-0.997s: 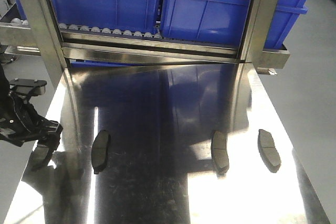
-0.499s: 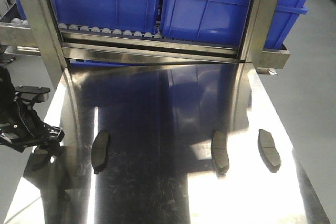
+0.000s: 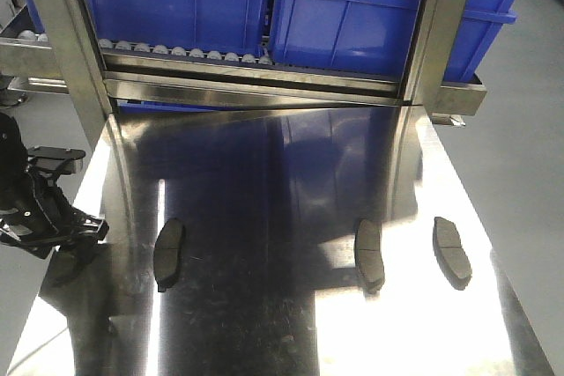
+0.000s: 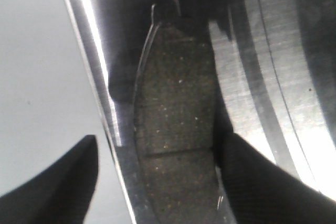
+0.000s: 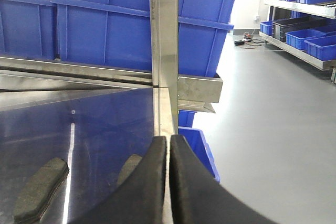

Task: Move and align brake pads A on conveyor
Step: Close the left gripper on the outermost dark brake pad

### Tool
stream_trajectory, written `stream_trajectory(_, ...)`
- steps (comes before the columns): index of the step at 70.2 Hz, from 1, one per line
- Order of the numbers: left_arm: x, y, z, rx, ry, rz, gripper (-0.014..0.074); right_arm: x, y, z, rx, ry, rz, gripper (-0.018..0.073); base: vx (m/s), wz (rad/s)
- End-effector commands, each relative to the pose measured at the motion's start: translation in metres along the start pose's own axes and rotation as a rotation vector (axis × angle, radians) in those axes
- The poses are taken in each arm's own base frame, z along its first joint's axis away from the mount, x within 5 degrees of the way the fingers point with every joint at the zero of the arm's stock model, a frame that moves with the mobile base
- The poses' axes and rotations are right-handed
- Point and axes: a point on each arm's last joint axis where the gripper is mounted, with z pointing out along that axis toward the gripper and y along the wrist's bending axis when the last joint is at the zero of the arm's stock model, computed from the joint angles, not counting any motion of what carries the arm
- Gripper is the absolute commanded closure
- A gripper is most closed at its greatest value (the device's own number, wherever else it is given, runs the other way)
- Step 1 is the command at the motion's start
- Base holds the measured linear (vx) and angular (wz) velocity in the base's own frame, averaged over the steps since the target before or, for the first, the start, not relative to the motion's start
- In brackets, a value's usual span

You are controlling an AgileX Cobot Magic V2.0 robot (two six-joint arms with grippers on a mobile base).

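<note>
Your left gripper (image 4: 163,137) hangs at the left rim of the steel tabletop (image 3: 282,173) with its jaws spread wide and nothing clamped. One finger (image 4: 63,182) is out past the rim over the grey floor, the other (image 4: 262,182) over the steel. Between them the edge pad (image 4: 178,108) lies flat along the rim with its cross groove showing. The inner finger sits right at its flank — touching or just beside, you cannot tell. Three more brake pads lie lengthwise in a rough row across the table: the left pad (image 3: 169,254) well apart from the middle pad (image 3: 369,254), which is near the right pad (image 3: 452,250). Your right gripper (image 5: 169,139) is pressed closed and holds nothing — it hovers by the table's right rim, facing a steel post (image 5: 164,35) and blue bins (image 5: 105,19).
</note>
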Motion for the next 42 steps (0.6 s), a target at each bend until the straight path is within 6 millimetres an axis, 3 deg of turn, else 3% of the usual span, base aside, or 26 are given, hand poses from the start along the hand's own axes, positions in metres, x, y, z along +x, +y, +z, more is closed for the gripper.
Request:
stream_trajectory(1,-0.0069,-0.0033,-0.0222,-0.011,-0.088,0.011,0.0225,-0.0016,0.0001,-0.0003,-0.001,-0.068,-0.017,0.0563,0.00,0.00)
stream_trajectory(25,-0.0058,-0.0043,-0.0259,-0.005,-0.091,0.008,0.0461,-0.0016,0.0001,-0.0003,-0.001,-0.068,-0.017,0.0563,0.00,0.00)
stream_trajectory(42,-0.0069,-0.0042,-0.0260,-0.007,-0.103,0.007,0.0514,-0.0016,0.0001,-0.0003,-0.001,-0.068,-0.017,0.0563,0.00,0.00)
